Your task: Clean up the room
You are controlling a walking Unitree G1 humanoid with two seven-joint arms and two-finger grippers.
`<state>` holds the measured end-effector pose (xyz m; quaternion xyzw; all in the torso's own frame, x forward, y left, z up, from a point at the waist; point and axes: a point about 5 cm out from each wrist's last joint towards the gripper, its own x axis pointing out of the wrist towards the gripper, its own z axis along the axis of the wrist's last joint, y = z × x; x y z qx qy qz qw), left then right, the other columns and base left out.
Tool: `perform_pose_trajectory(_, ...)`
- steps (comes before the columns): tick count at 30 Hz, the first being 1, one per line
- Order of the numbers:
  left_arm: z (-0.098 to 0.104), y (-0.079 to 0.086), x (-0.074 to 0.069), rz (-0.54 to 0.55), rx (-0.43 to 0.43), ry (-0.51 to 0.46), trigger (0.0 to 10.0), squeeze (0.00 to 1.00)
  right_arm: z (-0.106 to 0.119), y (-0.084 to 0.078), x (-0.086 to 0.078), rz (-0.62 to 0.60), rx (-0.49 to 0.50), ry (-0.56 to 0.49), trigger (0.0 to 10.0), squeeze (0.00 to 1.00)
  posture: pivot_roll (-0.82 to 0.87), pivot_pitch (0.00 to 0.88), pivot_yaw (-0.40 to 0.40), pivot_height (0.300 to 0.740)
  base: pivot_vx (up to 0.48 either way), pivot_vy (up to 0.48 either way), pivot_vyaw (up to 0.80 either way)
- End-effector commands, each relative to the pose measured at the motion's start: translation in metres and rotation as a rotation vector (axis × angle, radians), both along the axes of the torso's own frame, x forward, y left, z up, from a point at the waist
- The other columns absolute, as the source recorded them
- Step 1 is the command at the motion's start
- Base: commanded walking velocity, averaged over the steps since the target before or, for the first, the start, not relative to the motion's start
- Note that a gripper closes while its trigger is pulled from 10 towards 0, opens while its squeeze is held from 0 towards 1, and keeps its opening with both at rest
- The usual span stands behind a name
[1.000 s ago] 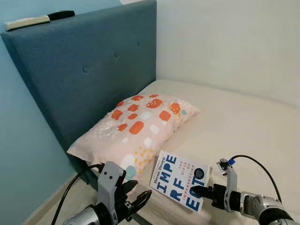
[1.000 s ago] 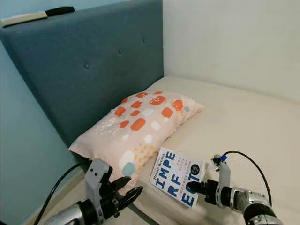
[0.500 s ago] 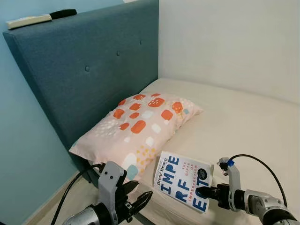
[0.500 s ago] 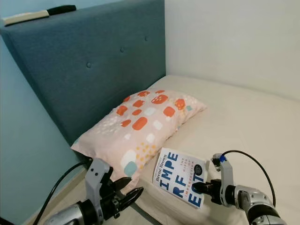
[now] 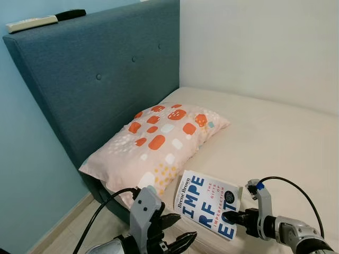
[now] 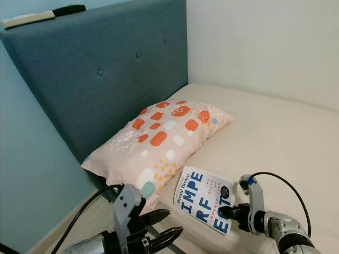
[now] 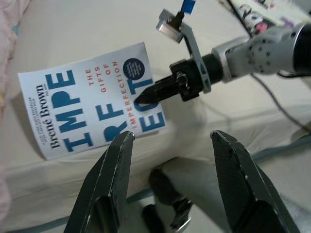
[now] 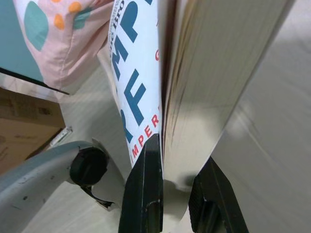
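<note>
One bed, one pillow, one book, two robot hands.

There is one bed (image 5: 275, 132) with one blue headboard (image 5: 95, 79) behind it. One pink pillow (image 5: 156, 140) with orange and white spots lies on the bed. One white book (image 5: 206, 203) with blue letters lies just beside the pillow. On top of the headboard sits one white brush with a black handle (image 5: 70, 15). There are two robot hands, the left hand (image 5: 177, 243) and the right hand (image 5: 229, 217), and each hand has two black fingers. One black cable (image 5: 288, 185) loops over the right arm.
</note>
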<state>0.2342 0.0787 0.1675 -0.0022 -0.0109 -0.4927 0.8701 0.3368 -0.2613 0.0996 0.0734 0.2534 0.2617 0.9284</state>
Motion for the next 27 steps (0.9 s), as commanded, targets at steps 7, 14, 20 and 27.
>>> perform_pose_trajectory(7, -0.0001, -0.0002, -0.0036, -0.021, 0.035, -0.03, 10.0, 0.0, -0.0181, -0.0023, -0.0094, -0.034, -0.047, 0.053, 10.0, 0.0, 0.22, 0.344, 0.069, 0.598, 0.0, 0.0, 0.0)
perform_pose_trajectory(14, 0.0006, 0.0024, 0.0008, 0.031, 0.054, -0.07, 10.0, 0.0, -0.0186, -0.0026, -0.0093, -0.049, -0.042, 0.044, 10.0, 0.0, 0.22, 0.337, 0.074, 0.598, 0.0, 0.0, 0.0)
perform_pose_trajectory(20, -0.0003, 0.0036, 0.001, 0.027, 0.06, -0.07, 10.0, 0.0, -0.0198, -0.0037, -0.0102, -0.054, -0.052, 0.045, 10.0, 0.87, 0.22, 0.337, 0.076, 0.598, 0.0, 0.0, 0.0)
perform_pose_trajectory(27, -0.0019, 0.0032, -0.0008, 0.027, 0.06, -0.067, 10.0, 0.0, -0.0189, -0.0067, -0.0093, -0.076, -0.087, 0.032, 10.0, 0.52, 0.22, 0.34, 0.078, 0.598, 0.0, 0.0, 0.0)
